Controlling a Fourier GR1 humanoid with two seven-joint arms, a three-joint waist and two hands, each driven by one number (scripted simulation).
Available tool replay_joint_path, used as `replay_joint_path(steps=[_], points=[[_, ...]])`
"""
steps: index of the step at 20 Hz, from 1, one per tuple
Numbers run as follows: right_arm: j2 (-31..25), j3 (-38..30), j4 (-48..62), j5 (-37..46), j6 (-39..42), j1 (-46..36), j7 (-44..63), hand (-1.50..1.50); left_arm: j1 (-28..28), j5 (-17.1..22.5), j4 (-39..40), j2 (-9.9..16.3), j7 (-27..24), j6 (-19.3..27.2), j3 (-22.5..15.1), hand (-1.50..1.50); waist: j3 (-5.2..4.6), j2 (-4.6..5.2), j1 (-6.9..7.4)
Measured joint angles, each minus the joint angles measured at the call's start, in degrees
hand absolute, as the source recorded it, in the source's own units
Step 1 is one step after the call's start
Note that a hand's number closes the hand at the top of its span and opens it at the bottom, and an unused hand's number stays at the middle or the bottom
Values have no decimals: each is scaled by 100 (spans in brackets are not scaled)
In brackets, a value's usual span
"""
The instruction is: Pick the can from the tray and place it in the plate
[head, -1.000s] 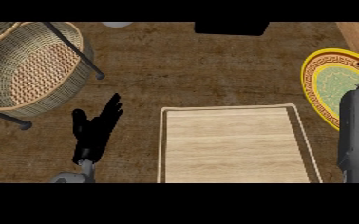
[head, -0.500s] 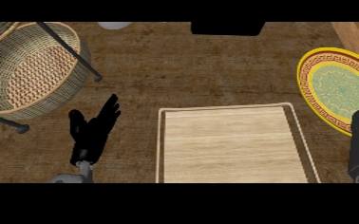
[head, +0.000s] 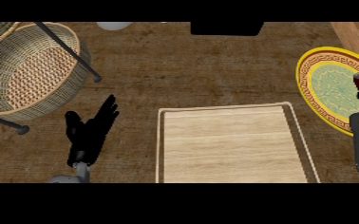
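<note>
The left hand (head: 89,132) rests at the lower left of the brown table (head: 203,71), fingers straight and spread, holding nothing, just left of the pale wooden tray (head: 231,144). At the right edge, over the yellow-rimmed green plate (head: 324,88), a dark reddish shape (head: 356,85) shows above a dark sliver of the right arm (head: 354,137); it may be the can, but I cannot tell, nor can I tell how the right hand is set. A woven basket (head: 38,71) stands at the upper left, well apart from the plate.
</note>
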Motion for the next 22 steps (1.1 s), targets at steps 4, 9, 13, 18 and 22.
replay_joint_path(steps=[4, 9, 13, 18, 22], points=[[28, 96, -70, -756, -554, -9, -898, -150, 0, 33, 10, 20, 48, -34, 28, 0, 4, -11, -18], [213, 285, -510, -1731, -1131, 104, -1638, -150, 185, 5, 15, 7, -50, -48, 8, 0, -7, -43, -63], [560, 745, -1234, -2805, -1335, 447, -2070, -150, 139, -13, 135, -29, -117, -12, 63, 0, -17, -75, -160], [1189, 1707, -2671, -4122, -1330, 1326, -2522, -150, 158, -29, 25, -40, -26, 47, 92, 0, -26, -103, -220], [1753, 2572, -3639, -4741, -1349, 2157, -2813, -150, 165, -63, 121, -86, -120, 31, 89, 0, -35, -104, -224]])
